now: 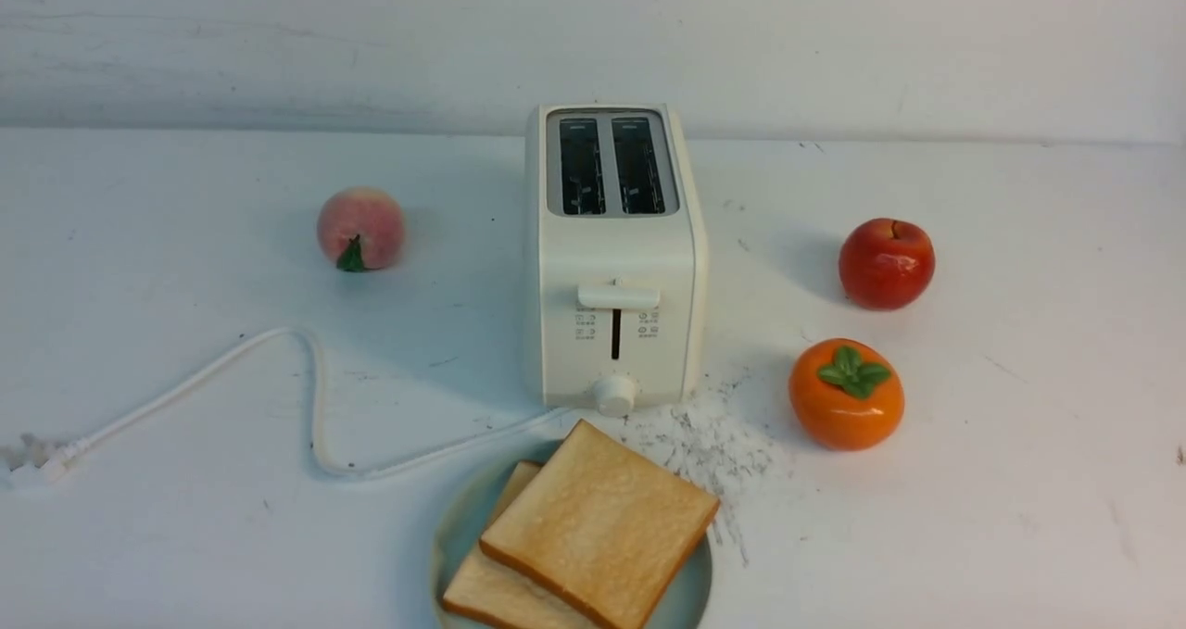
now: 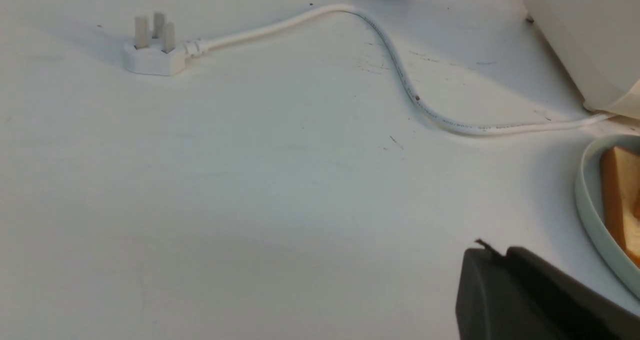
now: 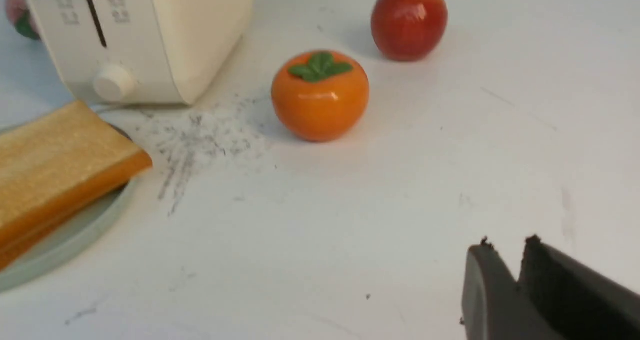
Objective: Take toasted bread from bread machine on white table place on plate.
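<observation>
Two slices of toasted bread lie stacked on the pale green plate point(image 1: 693, 584) at the table's near edge: the upper slice point(image 1: 602, 522) overlaps the lower one point(image 1: 491, 594). Behind the plate stands the cream bread machine point(image 1: 611, 268), both its slots empty and dark. Neither arm shows in the front view. My left gripper point(image 2: 495, 250) hangs shut and empty over the white table point(image 2: 250, 205), left of the plate rim point(image 2: 587, 200). Over bare table to the right of the plate point(image 3: 75, 235) and toast point(image 3: 55, 154), my right gripper point(image 3: 507, 245) holds nothing and stands open by a narrow gap.
A peach point(image 1: 360, 229) sits left of the toaster. A red apple point(image 1: 886, 263) and an orange persimmon point(image 1: 846, 393) sit to its right. The white power cord point(image 1: 315, 397) loops across the left side to a plug point(image 2: 150, 49). Dark specks point(image 1: 713, 444) mark the table.
</observation>
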